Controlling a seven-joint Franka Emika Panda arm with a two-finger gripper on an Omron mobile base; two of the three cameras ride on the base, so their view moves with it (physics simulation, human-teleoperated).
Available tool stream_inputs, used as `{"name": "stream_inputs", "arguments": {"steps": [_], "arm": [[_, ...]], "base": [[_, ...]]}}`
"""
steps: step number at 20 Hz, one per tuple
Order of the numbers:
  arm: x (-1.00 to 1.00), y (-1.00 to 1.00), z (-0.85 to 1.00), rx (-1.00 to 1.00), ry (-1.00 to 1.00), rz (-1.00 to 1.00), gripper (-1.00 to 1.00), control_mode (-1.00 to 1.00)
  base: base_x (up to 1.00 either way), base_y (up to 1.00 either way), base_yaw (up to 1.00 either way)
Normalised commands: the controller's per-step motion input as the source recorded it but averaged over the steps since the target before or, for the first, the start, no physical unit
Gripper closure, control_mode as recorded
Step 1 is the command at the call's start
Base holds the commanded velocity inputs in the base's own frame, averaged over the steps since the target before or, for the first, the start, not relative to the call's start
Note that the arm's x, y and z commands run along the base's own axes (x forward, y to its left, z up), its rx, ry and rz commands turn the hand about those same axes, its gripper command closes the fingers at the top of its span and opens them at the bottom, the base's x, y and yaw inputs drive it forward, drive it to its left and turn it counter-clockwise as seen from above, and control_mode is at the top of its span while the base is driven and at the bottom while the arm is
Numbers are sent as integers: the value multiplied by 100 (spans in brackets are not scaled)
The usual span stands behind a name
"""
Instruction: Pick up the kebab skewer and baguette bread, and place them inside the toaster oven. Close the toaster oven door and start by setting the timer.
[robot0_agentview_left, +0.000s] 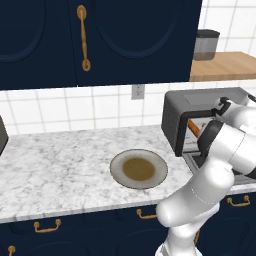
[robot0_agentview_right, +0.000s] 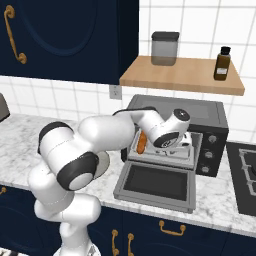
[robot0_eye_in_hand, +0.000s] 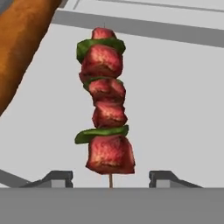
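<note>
A: Hand view, left to right. Bread (robot0_eye_in_hand: 19, 52) at the upper left, running diagonally off the top edge. Skewer (robot0_eye_in_hand: 105, 105) dead centre, long axis straight up the frame, stick end at the bottom between the two fingertips (robot0_eye_in_hand: 57, 178).

B: Held?

A: Looks not. Tips stand wide, one each side, well apart from the meat, gaps showing on both. So hand (robot0_eye_in_hand: 109, 179) open, skewer straight ahead of it, lying on the pale oven floor.

B: Bread touching the skewer?

A: Apart, bread off to the left.

B: Base views?

A: Left base view: empty plate (robot0_agentview_left: 138, 169) mid-frame on the surface (robot0_agentview_left: 55, 165), oven (robot0_agentview_left: 172, 117) at right, arm reaching into it. Right base view: bread's orange end visible in the oven mouth left of the hand, door (robot0_agentview_right: 156, 186) dropped flat at centre bottom, knobs (robot0_agentview_right: 208, 155) on the oven's right face.

B: Next?

A: Both foods look in. I'd say back straight out along the skewer's axis, then go under the door to lift it.
</note>
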Motion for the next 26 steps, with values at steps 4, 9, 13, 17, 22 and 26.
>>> {"name": "stream_inputs", "arguments": {"steps": [4,9,13,17,22,26], "arm": [[-6,0,10,0,-8,0,-100,-100],[-42,2,17,0,-7,-1,-100,-100],[-67,1,11,1,0,-12,-100,-100],[-73,0,8,4,8,-27,-100,-100],[-8,4,-24,0,21,-37,-100,-100],[21,11,-39,-4,3,-27,-100,-100]], "base": [[0,0,0],[0,0,0],[0,0,0],[0,0,0],[0,0,0],[0,0,0]]}}
